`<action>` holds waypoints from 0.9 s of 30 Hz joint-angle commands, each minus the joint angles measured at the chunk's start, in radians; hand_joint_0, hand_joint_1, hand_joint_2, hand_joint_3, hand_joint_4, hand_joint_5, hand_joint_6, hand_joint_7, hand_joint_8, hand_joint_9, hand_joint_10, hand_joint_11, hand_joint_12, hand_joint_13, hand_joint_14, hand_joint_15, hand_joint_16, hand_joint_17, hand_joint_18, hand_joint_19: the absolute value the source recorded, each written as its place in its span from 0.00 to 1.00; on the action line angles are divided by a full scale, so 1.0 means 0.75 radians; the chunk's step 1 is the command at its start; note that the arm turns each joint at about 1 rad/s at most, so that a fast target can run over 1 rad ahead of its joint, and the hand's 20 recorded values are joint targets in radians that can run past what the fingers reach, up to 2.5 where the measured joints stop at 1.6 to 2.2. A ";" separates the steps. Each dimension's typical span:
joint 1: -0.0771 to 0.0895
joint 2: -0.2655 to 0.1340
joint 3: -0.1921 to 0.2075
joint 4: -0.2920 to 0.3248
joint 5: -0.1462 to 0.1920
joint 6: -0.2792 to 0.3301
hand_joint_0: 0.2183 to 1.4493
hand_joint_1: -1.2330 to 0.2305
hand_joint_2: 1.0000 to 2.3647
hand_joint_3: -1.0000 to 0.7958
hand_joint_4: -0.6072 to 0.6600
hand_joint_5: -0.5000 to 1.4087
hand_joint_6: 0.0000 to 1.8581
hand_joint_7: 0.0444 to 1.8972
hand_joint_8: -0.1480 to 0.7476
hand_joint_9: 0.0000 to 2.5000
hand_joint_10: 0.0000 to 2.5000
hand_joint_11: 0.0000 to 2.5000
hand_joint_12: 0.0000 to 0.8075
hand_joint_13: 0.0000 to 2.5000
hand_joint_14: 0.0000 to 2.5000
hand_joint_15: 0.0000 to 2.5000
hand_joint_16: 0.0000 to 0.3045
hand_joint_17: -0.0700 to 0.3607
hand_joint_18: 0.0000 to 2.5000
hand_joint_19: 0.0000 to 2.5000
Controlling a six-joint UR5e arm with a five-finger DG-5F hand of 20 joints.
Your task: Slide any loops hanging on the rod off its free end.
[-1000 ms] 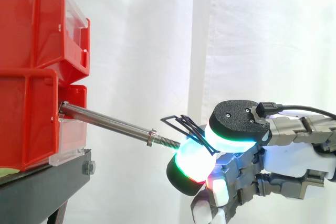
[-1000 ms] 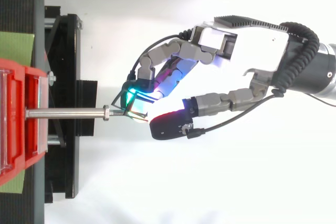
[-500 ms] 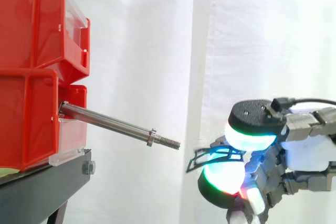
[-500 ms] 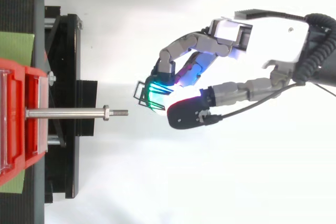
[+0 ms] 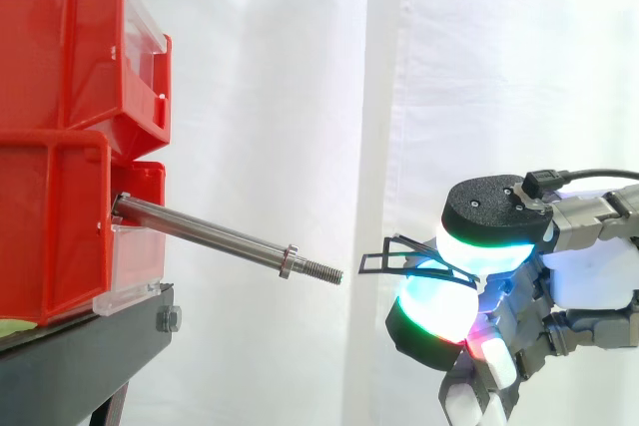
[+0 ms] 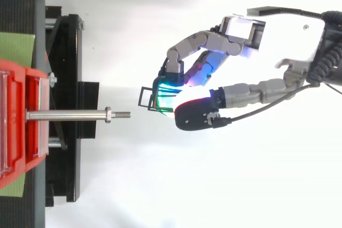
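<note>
A bare steel rod (image 5: 215, 236) sticks out of the lower red bin (image 5: 55, 231) and slopes down to its threaded free end (image 5: 324, 271); nothing hangs on it. In the top view the rod (image 6: 67, 115) points right. A thin black wire loop (image 5: 394, 254) is pinched between the glowing pads of my hand (image 5: 494, 276), a short way right of the rod's tip and clear of it. From above, the loop (image 6: 147, 99) juts left from the hand (image 6: 214, 73), slightly above the rod's line.
Two red bins (image 5: 70, 47) are stacked on a black stand (image 5: 80, 356) at the left. A white curtain hangs behind. Open space lies between the rod's tip and my hand.
The loop was at the rod's threaded end a second ago. My hand has pulled it off to the right, dipped, then risen a little with the loop still pinched.
</note>
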 commanded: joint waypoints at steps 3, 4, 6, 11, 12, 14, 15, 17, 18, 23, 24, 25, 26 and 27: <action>0.003 0.001 0.000 0.000 0.004 0.008 0.34 0.30 0.00 0.52 0.58 0.17 0.48 0.52 0.56 0.39 0.00 0.22 0.45 0.36 0.00 0.11 0.17 0.44 0.35 0.14; 0.003 0.001 0.000 -0.002 0.004 0.008 0.34 0.30 0.00 0.49 0.58 0.17 0.48 0.52 0.55 0.39 0.00 0.22 0.44 0.36 0.00 0.11 0.17 0.43 0.34 0.15; 0.003 0.001 0.000 -0.004 0.018 0.008 0.33 0.30 0.01 0.44 0.56 0.17 0.48 0.56 0.51 0.39 0.00 0.22 0.40 0.35 0.00 0.12 0.14 0.39 0.32 0.16; 0.007 0.001 0.000 -0.004 0.030 0.008 0.31 0.38 0.01 0.33 0.60 0.19 0.46 0.65 0.49 0.40 0.01 0.20 0.39 0.35 0.00 0.12 0.14 0.38 0.32 0.17; 0.007 -0.001 0.000 -0.002 0.030 0.008 0.31 0.44 0.00 0.32 0.60 0.21 0.43 0.69 0.48 0.41 0.01 0.19 0.38 0.35 0.00 0.13 0.14 0.38 0.32 0.18; 0.007 0.001 0.000 0.000 0.030 0.008 0.31 0.45 0.01 0.34 0.60 0.22 0.43 0.68 0.48 0.41 0.00 0.18 0.38 0.35 0.00 0.13 0.14 0.38 0.32 0.18; 0.007 -0.001 0.000 0.000 0.030 0.008 0.31 0.44 0.01 0.36 0.60 0.22 0.42 0.67 0.49 0.41 0.00 0.19 0.38 0.35 0.00 0.13 0.13 0.38 0.32 0.18; 0.009 0.001 0.000 0.000 0.030 0.008 0.30 0.42 0.01 0.41 0.60 0.22 0.42 0.67 0.50 0.41 0.01 0.19 0.39 0.35 0.01 0.13 0.14 0.38 0.32 0.18; 0.009 -0.001 0.000 0.000 0.030 0.008 0.30 0.40 0.01 0.43 0.61 0.22 0.42 0.66 0.51 0.42 0.00 0.19 0.41 0.35 0.00 0.13 0.14 0.39 0.33 0.17; 0.009 -0.001 0.000 0.000 0.030 0.008 0.30 0.29 0.01 0.52 0.62 0.18 0.48 0.56 0.56 0.40 0.00 0.23 0.46 0.35 0.00 0.12 0.17 0.43 0.34 0.14; 0.011 -0.001 0.000 0.000 0.030 0.008 0.31 0.28 0.01 0.52 0.62 0.17 0.48 0.54 0.55 0.39 0.00 0.23 0.46 0.35 0.00 0.12 0.17 0.43 0.34 0.15; 0.009 -0.001 0.000 0.000 0.030 0.008 0.32 0.27 0.01 0.49 0.61 0.16 0.48 0.53 0.53 0.39 0.01 0.25 0.45 0.34 0.00 0.12 0.16 0.41 0.33 0.15; 0.009 0.001 0.000 0.000 0.030 0.008 0.32 0.27 0.01 0.48 0.61 0.16 0.48 0.53 0.53 0.39 0.00 0.25 0.44 0.34 0.00 0.12 0.15 0.41 0.32 0.15; 0.011 0.001 0.000 0.000 0.030 0.008 0.34 0.26 0.01 0.43 0.62 0.16 0.48 0.52 0.52 0.38 0.01 0.25 0.42 0.34 0.00 0.13 0.15 0.40 0.32 0.16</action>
